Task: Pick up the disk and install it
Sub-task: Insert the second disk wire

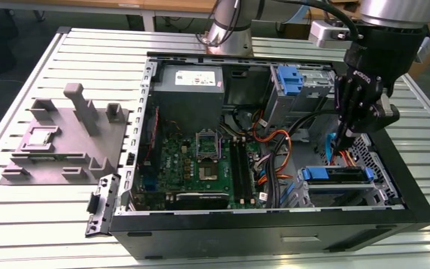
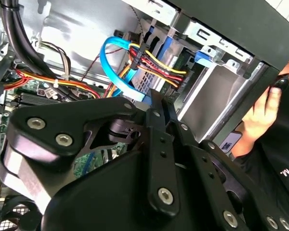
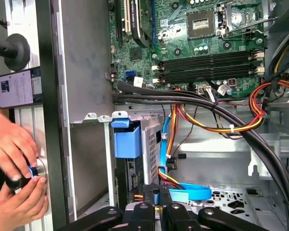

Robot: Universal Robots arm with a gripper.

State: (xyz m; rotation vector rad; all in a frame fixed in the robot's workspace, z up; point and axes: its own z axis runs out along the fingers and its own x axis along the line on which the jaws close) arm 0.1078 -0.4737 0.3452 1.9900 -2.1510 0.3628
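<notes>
A grey fixture block [image 1: 65, 140] with upright pegs sits on the slatted metal table [image 1: 20, 224] at the exterior view's left, just beside an open black computer case [image 1: 275, 224] lying on its side. Inside the case, left to right in that view: a grey power-supply box [image 1: 192, 92] above a green motherboard [image 1: 200, 165], a tangle of orange and red cables [image 1: 275, 151], then metal drive bays along the right wall. The upper bay holds a blue plastic bracket [image 1: 290, 78]. The lower bay holds the disk [image 1: 336, 175], seated with its blue rail facing out; in the first wrist view the disk [image 3: 135, 144] stands in the cage with its blue tab showing, next to a flat blue data cable [image 3: 192, 192].

The robot arm descends into the case at the exterior view's right, its gripper [image 1: 344, 133] hanging just above the disk and close to the case's right wall. In the second wrist view the gripper [image 2: 156, 108] has its fingers pressed together, nothing between them, tips near the blue cable loop. Room around it is tight: cables on one side, the case wall on the other. A person's hands [image 3: 14, 168] rest outside the case wall.
</notes>
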